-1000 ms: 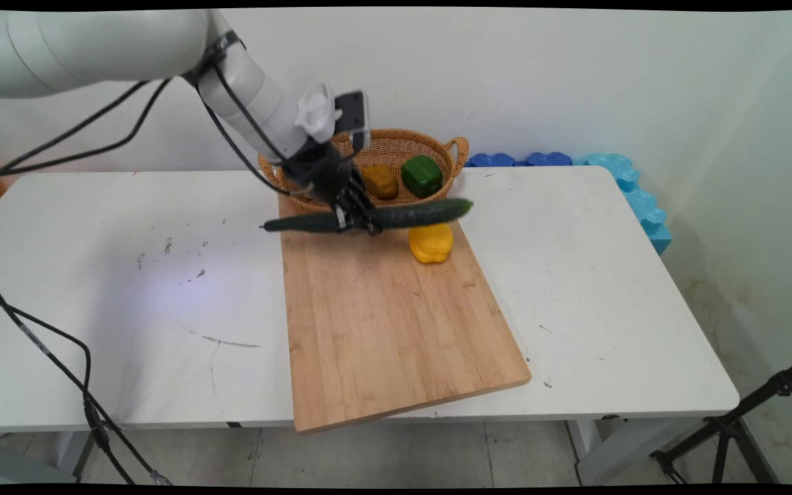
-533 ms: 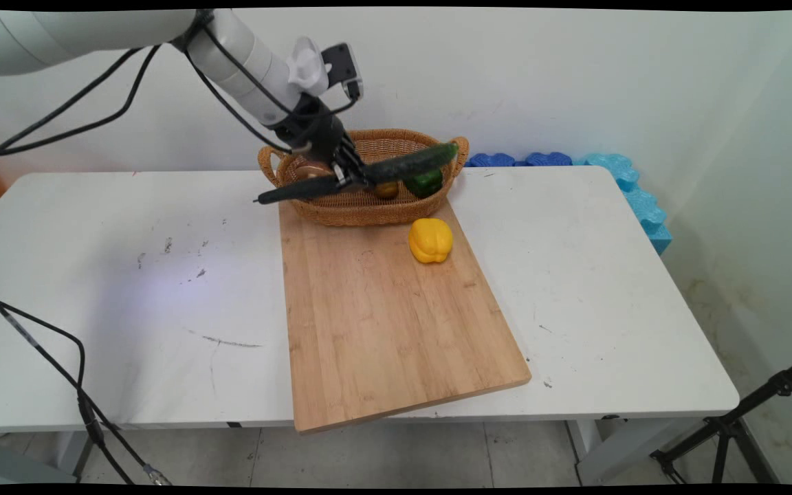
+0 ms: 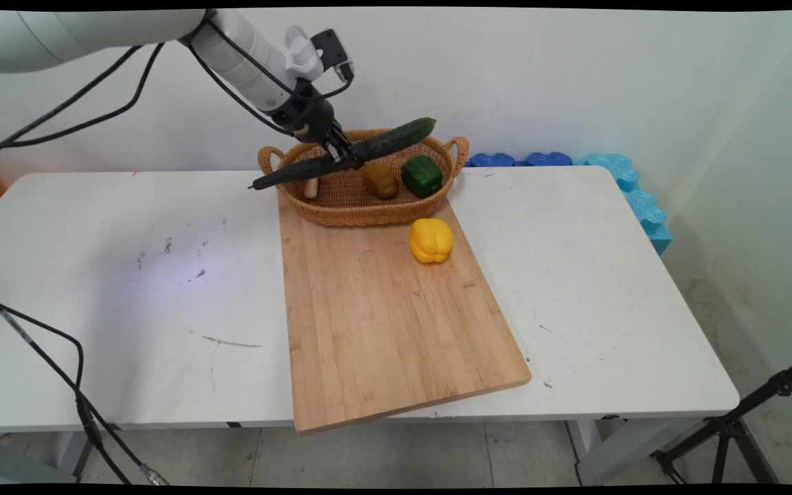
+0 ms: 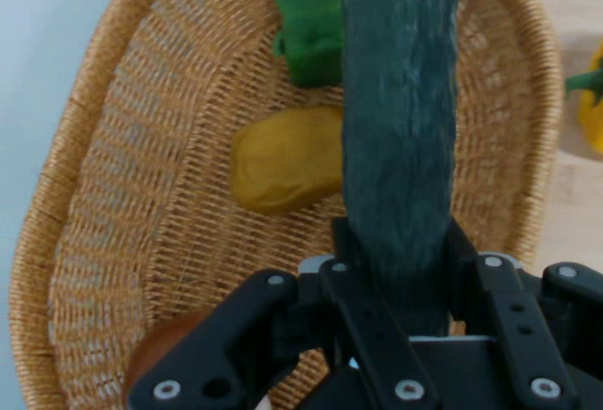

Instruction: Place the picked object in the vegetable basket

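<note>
My gripper (image 3: 341, 157) is shut on a long dark green cucumber (image 3: 368, 147) and holds it tilted in the air over the wicker basket (image 3: 355, 206). In the hand view the cucumber (image 4: 400, 118) runs up from between the fingers across the basket (image 4: 132, 146). In the basket lie a green pepper (image 3: 421, 175), a brownish-yellow potato (image 3: 379, 181) and a small brown piece (image 3: 311, 187). From the hand I see the green pepper (image 4: 306, 24), the potato (image 4: 283, 160) and a reddish-brown thing (image 4: 165, 353) near the linkage.
A wooden cutting board (image 3: 382, 323) lies in front of the basket, with a yellow pepper (image 3: 430, 240) near its far right corner. Blue foam pieces (image 3: 575, 165) sit at the table's back right. A tripod leg (image 3: 746, 419) stands at lower right. Black cables (image 3: 59, 371) hang at left.
The gripper has lifted the cucumber from just above the board's far end up and back over the basket. The cucumber's right end now points higher.
</note>
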Tool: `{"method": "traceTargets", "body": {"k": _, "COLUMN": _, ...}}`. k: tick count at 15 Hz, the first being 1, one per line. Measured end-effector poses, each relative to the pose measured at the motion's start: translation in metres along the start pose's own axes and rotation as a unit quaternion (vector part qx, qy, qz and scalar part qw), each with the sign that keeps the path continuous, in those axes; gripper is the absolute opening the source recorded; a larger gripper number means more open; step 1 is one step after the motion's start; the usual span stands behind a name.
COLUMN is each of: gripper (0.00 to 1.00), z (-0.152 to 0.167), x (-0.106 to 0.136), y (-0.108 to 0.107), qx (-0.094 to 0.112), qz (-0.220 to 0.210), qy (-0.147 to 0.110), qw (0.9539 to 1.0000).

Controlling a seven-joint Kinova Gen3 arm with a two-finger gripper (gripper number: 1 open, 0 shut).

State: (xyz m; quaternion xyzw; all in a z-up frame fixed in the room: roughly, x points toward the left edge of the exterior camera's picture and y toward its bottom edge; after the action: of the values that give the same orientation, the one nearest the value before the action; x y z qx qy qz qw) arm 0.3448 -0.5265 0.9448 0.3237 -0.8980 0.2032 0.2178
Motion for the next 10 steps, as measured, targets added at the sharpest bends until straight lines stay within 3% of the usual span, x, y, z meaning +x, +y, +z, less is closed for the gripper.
{"method": "traceTargets", "body": {"k": 6, "gripper": 0.00, "z": 0.021, "x": -0.009, "y": -0.008, "qx": -0.001, "qz": 0.006, "qy": -0.003, "qw": 1.0000}}
{"method": "traceTargets", "body": {"k": 7, "gripper": 1.00, "z": 0.024, "x": -0.010, "y": -0.009, "qx": -0.002, "qz": 0.008, "qy": -0.003, "qw": 1.0000}}
{"method": "traceTargets", "body": {"k": 10, "gripper": 1.00, "z": 0.031, "x": -0.012, "y": -0.009, "qx": -0.006, "qz": 0.013, "qy": 0.000, "qw": 0.9999}}
